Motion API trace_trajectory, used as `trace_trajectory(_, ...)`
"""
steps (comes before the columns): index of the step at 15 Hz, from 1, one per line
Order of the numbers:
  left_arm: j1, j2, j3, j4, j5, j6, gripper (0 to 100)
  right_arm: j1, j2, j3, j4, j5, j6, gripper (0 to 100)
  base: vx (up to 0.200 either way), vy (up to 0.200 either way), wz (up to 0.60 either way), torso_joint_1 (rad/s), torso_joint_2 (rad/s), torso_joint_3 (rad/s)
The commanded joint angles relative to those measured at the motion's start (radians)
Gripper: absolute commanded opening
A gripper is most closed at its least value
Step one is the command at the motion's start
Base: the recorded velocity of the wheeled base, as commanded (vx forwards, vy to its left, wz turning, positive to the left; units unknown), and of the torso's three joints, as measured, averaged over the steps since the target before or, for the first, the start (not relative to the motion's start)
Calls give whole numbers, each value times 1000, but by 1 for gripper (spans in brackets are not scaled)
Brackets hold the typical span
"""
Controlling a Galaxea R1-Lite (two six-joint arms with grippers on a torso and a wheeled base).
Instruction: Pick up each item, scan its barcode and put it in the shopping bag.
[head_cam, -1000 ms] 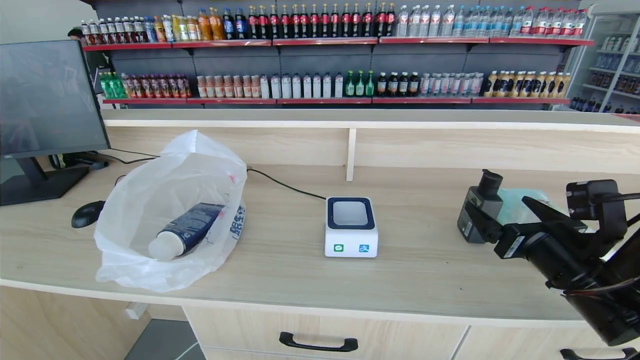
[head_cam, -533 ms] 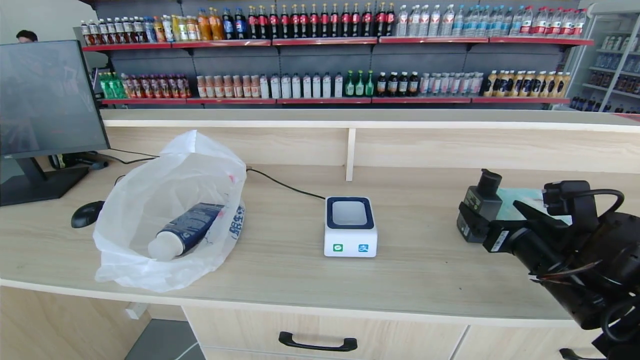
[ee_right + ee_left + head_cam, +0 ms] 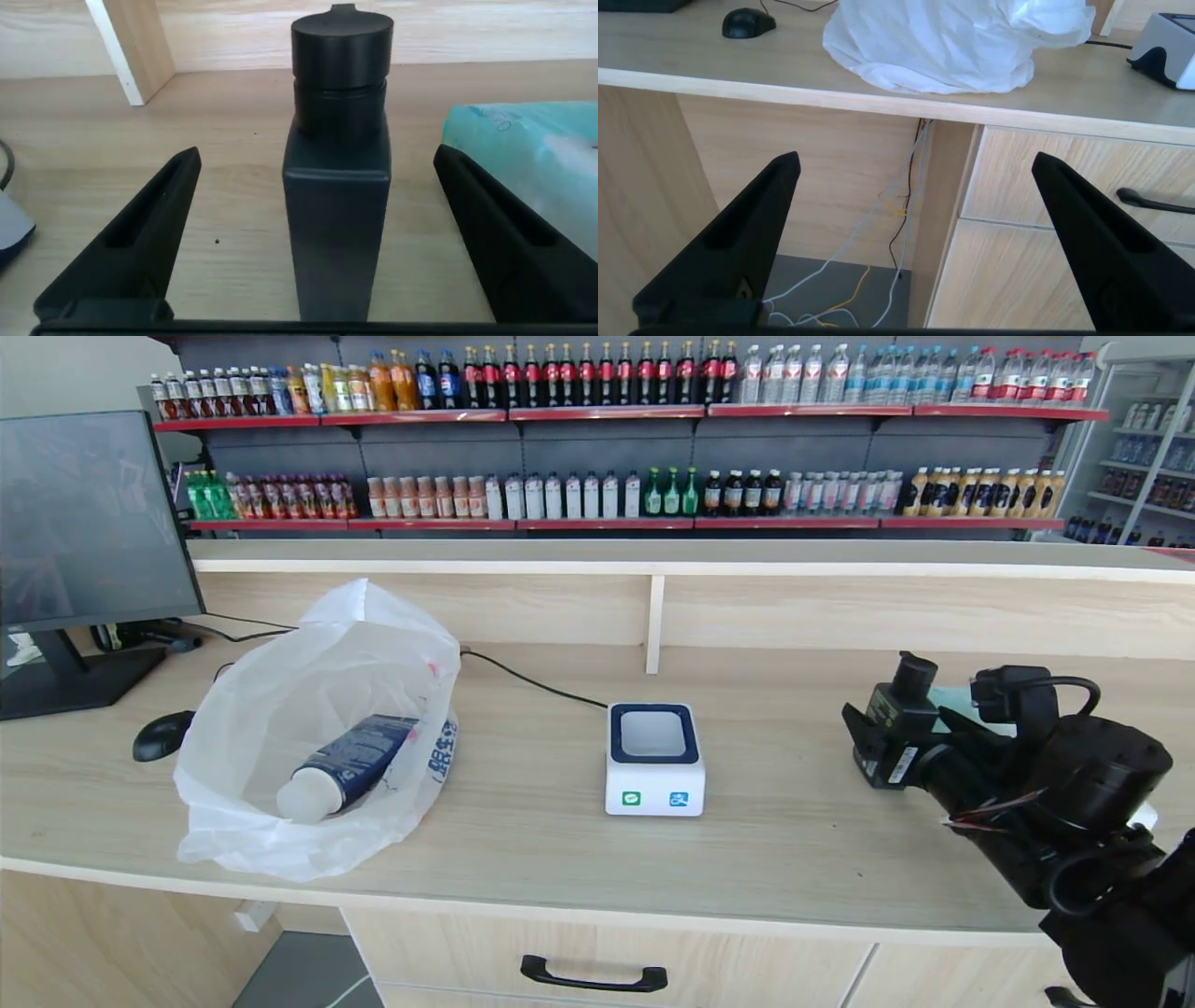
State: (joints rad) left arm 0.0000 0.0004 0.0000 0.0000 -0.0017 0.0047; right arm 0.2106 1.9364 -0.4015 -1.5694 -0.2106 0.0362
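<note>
**One item bagged, two waiting**

A dark blue white-capped bottle [image 3: 341, 770] is lying inside the white plastic shopping bag [image 3: 280, 840] on the counter [image 3: 766, 840]. The right gripper [image 3: 318, 159] is holding its fingers spread around the upright black square bottle [image 3: 336, 215], unscanned, beside a teal packet [image 3: 533, 159]. The left gripper [image 3: 915, 159] is also gaping, empty

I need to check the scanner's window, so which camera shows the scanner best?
The head view: the scanner sits whole, window up. The left wrist view catches one corner, the right wrist view a pale edge.
</note>
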Motion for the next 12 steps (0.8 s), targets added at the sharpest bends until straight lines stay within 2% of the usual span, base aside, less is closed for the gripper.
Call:
trace_trajectory(1, 0, 0, 0, 0, 0, 0, 100, -5, 70, -53, -1, 0, 4, 100, 0, 0, 0, 0, 0, 0)
trace_trajectory(5, 0, 0, 0, 0, -1, 0, 100, -31, 115, -109, -1, 0, 10, 100, 0, 0, 0, 0, 0, 0)
trace_trajectory(12, 0, 0, 0, 0, 0, 0, 100, -43, 138, -112, -1, 0, 16, 100, 0, 0, 0, 0, 0, 0)
